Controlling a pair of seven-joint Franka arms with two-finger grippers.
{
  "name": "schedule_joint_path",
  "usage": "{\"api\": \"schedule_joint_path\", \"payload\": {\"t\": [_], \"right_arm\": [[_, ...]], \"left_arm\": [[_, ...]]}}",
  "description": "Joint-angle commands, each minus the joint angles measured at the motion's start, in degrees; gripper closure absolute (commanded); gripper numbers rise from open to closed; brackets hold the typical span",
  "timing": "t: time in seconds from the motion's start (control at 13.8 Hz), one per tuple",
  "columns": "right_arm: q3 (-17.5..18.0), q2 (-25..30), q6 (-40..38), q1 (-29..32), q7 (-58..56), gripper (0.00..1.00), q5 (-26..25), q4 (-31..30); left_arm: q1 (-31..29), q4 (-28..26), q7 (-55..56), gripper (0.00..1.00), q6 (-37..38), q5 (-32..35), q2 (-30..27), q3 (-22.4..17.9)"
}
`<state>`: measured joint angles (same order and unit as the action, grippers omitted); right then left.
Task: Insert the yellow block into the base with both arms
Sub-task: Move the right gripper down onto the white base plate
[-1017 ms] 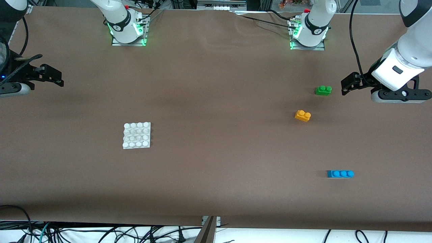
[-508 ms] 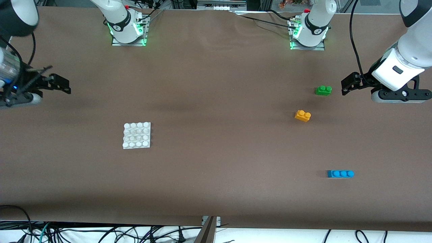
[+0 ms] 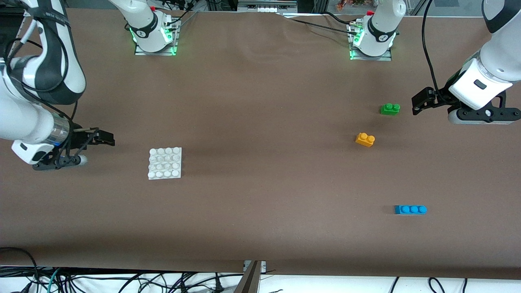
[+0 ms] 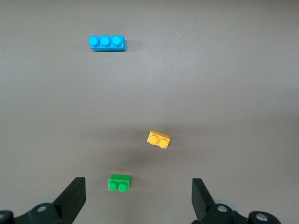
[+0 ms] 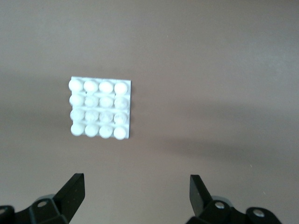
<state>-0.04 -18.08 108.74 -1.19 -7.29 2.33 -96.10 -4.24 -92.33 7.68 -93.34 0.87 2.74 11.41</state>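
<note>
Toward the base (image 3: 165,163), the right end effector (image 3: 106,138) is descending.

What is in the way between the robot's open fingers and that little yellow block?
Nothing visible blocks it. The left gripper is open in the air, beside the green brick. The yellow block lies apart from that brick, nearer the front camera, with bare table around it. The blue brick lies well clear.

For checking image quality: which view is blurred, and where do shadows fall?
Right wrist view: the base looks soft, with a faint shadow band beside it. Left wrist view: the yellow block is sharp. Front view: diffuse dark patch beside the base.
</note>
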Motion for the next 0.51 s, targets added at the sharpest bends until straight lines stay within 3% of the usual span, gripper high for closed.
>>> {"api": "schedule_joint_path", "payload": {"t": [0.0, 0.29, 0.44], "right_arm": [[-0.05, 0.51, 5.24, -0.66, 1.40, 0.01, 0.83, -3.91], [0.04, 0.33, 22.00, -1.10, 1.40, 0.01, 0.74, -14.96], [0.12, -1.68, 27.03, -1.10, 1.49, 0.01, 1.01, -16.75]], "left_arm": [[-0.07, 1.63, 0.05, 0.00, 1.05, 0.09, 0.69, 0.02], [-0.42, 1.63, 0.14, 0.00, 1.14, 0.09, 0.69, 0.02], [-0.42, 1.63, 0.05, 0.00, 1.14, 0.09, 0.69, 0.02]]}}
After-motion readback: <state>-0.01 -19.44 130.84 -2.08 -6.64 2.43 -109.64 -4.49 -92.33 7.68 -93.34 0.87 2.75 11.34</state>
